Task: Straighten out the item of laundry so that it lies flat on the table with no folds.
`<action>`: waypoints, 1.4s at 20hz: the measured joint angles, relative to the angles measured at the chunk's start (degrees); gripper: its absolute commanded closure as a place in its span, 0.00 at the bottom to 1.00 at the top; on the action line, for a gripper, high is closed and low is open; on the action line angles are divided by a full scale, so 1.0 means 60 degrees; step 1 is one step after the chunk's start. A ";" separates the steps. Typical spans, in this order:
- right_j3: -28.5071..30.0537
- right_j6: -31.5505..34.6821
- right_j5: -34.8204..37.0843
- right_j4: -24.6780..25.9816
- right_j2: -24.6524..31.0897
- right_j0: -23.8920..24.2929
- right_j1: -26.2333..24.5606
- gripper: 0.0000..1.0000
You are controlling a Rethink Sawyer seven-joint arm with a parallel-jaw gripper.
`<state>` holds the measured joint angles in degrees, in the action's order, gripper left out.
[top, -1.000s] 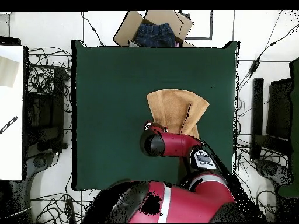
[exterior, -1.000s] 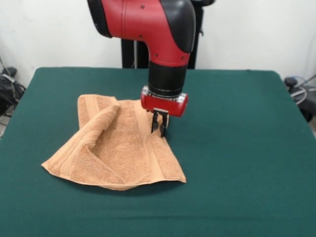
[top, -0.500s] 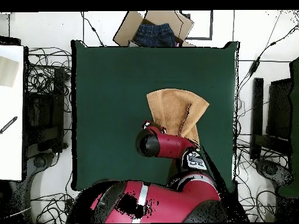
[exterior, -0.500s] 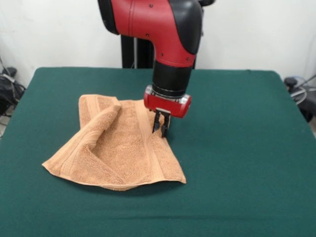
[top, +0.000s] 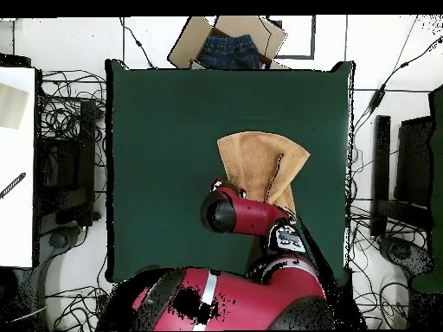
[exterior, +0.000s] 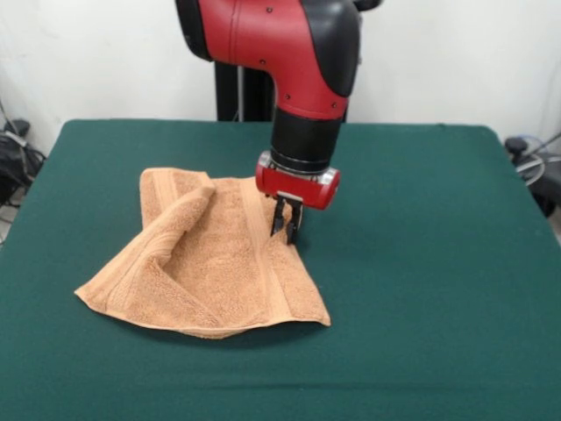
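Front view: light orange-tan terry towel lying left of centre on the large table covered in dark green felt-like cloth, one side doubled over into a raised diagonal ridge, so it is not yet flat. The red and black arm's gripper stands vertical at the towel's far right edge, beside a woven band, its dark fingers close together with their tips at the cloth. They appear to pinch the edge, though whether fabric sits between them cannot be told. An edge grip there would suit pulling the folded layer outward.

Overhead view: towel right of the table's centre, a dark crease running through it. The arm's wrist hides the gripper. A cardboard box holding blue cloth sits beyond the far edge.
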<state>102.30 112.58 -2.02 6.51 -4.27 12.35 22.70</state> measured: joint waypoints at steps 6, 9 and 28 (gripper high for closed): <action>0.0055 0.0000 -0.0109 -0.0043 0.0003 0.0010 0.0000 1.00; 0.0156 0.0000 -0.0258 -0.0239 0.0001 0.0012 -0.0001 1.00; 0.0676 0.0000 -0.0947 -0.1507 0.0003 -0.0057 -0.0011 1.00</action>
<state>106.36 112.58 -7.71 -2.53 -4.26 12.01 22.64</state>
